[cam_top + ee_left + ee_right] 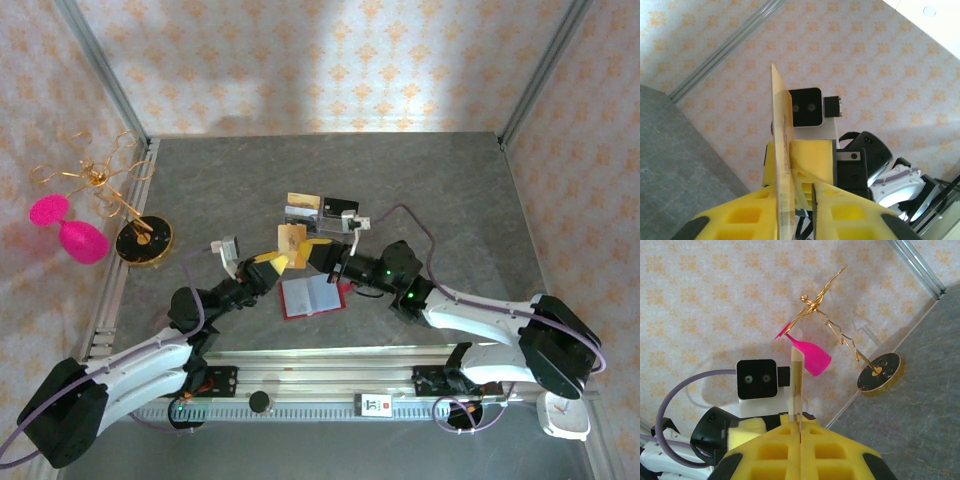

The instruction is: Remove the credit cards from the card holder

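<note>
Right hand (800,424) is pressed together on the lower edge of a pale tan credit card (796,382), which stands upright and edge-on to that wrist's camera. Left hand (802,195) meets the same card from the opposite side. Its fingers (740,220) sit a little apart: the card lies flat against one of them, with a dark gap before the other, so it does not look to be pinching.

From above, the two hands face each other over the middle of the table (450,200), with the card raised between them. The card holder (305,297) lies open on the table just in front of and below the card, red cover down and grey-blue sleeves up. It is apart from both hands and roughly between them. Whether a second card sits in the sleeves is too small to tell.

My reading is that this card is already out and is mid-pass between the hands. The card's thin faces run parallel to the left fingers, so closing straight across them should take it. If the right hand lets go before that, the card could drop.
</note>
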You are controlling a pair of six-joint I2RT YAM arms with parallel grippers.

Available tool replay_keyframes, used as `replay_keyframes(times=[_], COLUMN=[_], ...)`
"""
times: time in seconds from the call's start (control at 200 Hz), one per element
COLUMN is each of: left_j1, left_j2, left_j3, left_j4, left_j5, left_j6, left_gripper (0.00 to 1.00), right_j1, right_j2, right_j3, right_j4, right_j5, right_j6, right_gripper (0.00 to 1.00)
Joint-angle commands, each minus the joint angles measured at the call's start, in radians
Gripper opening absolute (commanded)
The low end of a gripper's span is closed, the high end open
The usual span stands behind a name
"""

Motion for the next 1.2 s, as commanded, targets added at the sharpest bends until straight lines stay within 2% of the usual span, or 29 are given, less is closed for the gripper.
replay_keyframes(times=[0.0,0.065,0.14,0.19,0.31,0.415,0.521,0.596,0.761,0.801,0.881,0.986,1.121,1.196], left_j1=[0.004,0.005,0.005,0.005,0.004,0.003,0.006,0.025,0.087,0.100,0.141,0.192,0.169,0.115], left_j2=[-0.014,-0.032,-0.068,-0.091,-0.095,-0.038,0.070,0.175,0.472,0.536,0.613,0.632,0.508,0.417], left_j3=[0.053,0.075,0.118,0.153,0.303,0.444,0.628,0.772,1.129,1.220,1.321,1.358,1.182,1.065], left_j4=[0.057,-0.024,-0.195,-0.319,-0.726,-0.968,-1.195,-1.325,-1.582,-1.649,-1.681,-1.654,-1.477,-1.392], left_j5=[0.043,0.033,0.016,-0.010,-0.096,-0.136,-0.205,-0.214,-0.121,-0.129,-0.114,-0.039,-0.029,-0.064], left_j6=[0.011,0.040,0.100,0.138,0.293,0.452,0.633,0.782,1.113,1.193,1.275,1.241,1.145,1.093], left_gripper=[0.11,0.00,0.00,0.00,0.00,0.00,0.00,0.00,0.00,0.00,0.00,0.00,0.00,0.00], right_j1=[0.005,0.005,0.005,0.000,-0.071,-0.124,-0.140,-0.148,-0.158,-0.160,-0.166,-0.180,-0.189,-0.217], right_j2=[-0.003,-0.018,-0.043,-0.111,-0.243,-0.340,-0.402,-0.412,-0.422,-0.423,-0.391,-0.264,-0.106,-0.012], right_j3=[0.032,0.032,0.045,0.043,0.011,-0.035,-0.078,-0.081,-0.093,-0.092,-0.082,-0.050,-0.021,0.025], right_j4=[-0.010,-0.058,-0.185,-0.280,-0.463,-0.557,-0.582,-0.611,-0.630,-0.640,-0.680,-0.782,-0.805,-0.798], right_j5=[0.022,0.040,0.097,0.150,0.217,0.245,0.255,0.250,0.220,0.215,0.224,0.295,0.467,0.487], right_j6=[-0.009,-0.021,-0.055,-0.093,-0.123,-0.128,-0.121,-0.125,-0.133,-0.137,-0.141,-0.123,-0.098,-0.106], right_gripper=[0.00,0.00,0.13,0.17,0.17,0.16,0.15,0.14,0.12,0.12,0.13,0.16,0.38,0.44])
